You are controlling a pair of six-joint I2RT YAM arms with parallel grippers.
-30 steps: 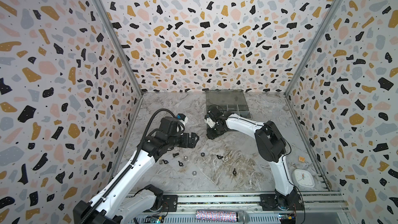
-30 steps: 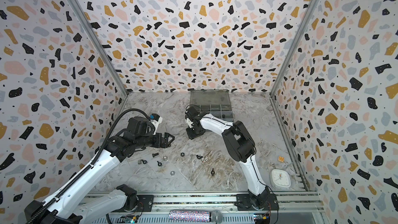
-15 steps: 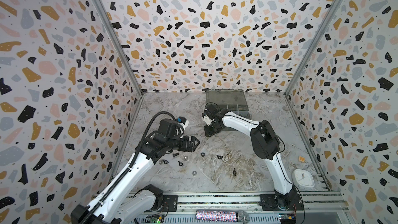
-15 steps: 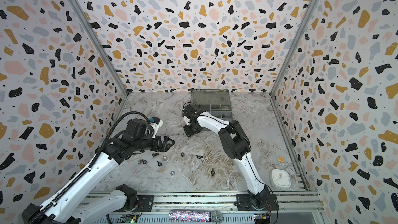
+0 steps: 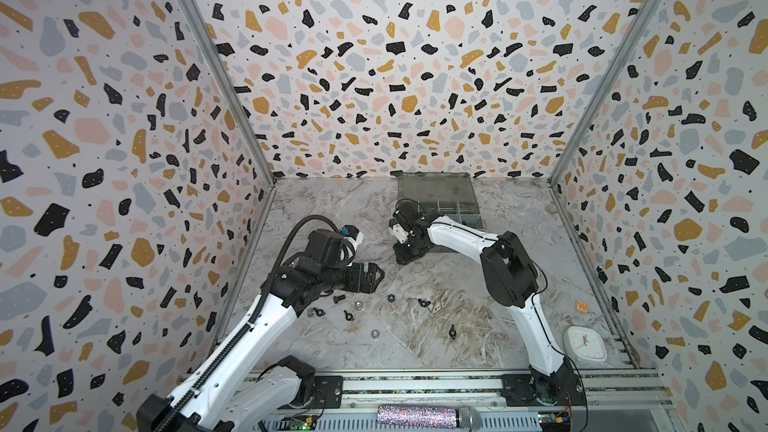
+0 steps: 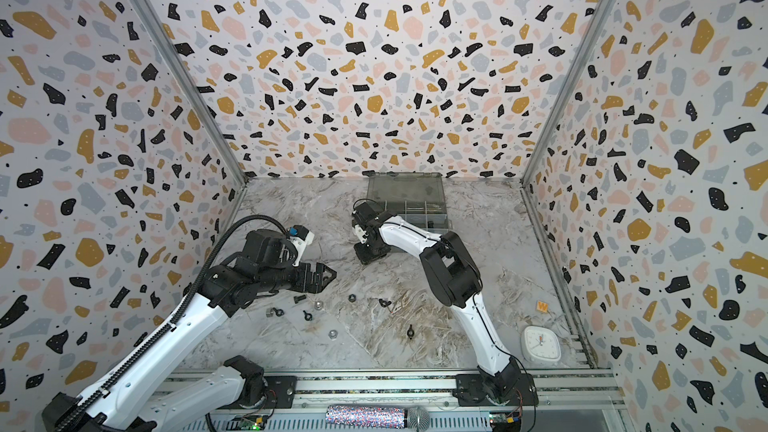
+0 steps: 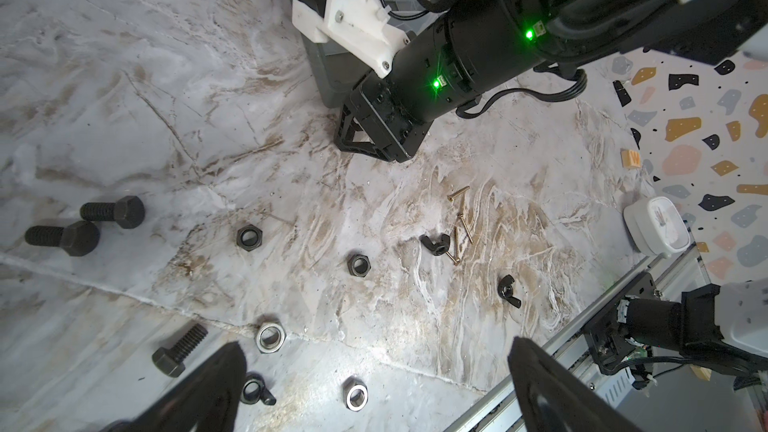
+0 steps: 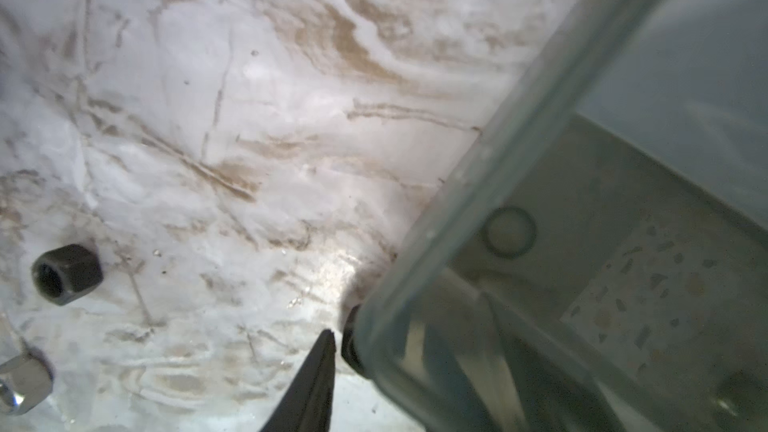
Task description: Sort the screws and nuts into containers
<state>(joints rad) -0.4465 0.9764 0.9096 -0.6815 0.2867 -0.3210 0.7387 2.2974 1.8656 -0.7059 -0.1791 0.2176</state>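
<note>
Left tool (image 7: 378, 347) gapes wide above short black bolts (image 7: 112, 211) and hex nuts (image 7: 239, 238) strewn on the marbled worktop (image 7: 166, 76); I'd centre on one bolt. Right tool (image 5: 407, 255) noses the corner of the smoky-grey organizer box (image 5: 434, 191), grip unclear.

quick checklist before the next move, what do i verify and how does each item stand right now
1. Left end effector open: ok, jaws wide, holding nothing.
2. Right end effector grip: cannot tell; one finger sits outside the organizer box corner, the rest hidden.
3. Box lid open: ok.
4. Parts sorted: not ok; black bolts, hex nuts and wing nuts lie loose on the table.
5. Arms apart: ok, in both top views.
</note>
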